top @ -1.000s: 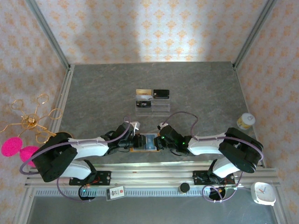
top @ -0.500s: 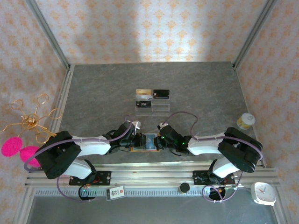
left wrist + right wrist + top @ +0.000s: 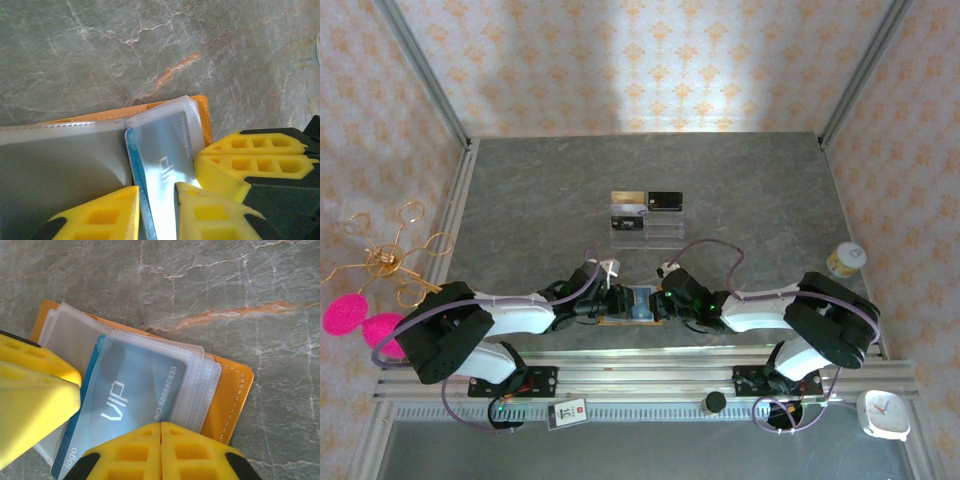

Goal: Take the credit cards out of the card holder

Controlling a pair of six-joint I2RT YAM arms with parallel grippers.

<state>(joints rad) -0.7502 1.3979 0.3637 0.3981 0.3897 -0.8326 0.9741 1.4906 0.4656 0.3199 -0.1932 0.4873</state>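
Right gripper [image 3: 160,426] sits shut at the bottom of the frame, over the open card holder [image 3: 232,390]. Left gripper [image 3: 157,192] closely flanks the light blue card [image 3: 165,160] — pinching or not, we cannot tell (fingers cut off below). From the right wrist we read "VIP" on it.

Both arms reach inward, low over the table, wrists nearly meeting. The left arm [image 3: 515,314] ends in the left gripper [image 3: 156,212], its fingers a slim gap apart; whether they pinch is unclear. The right arm's [image 3: 760,308] right gripper [image 3: 160,442] has its fingertips pressed together.
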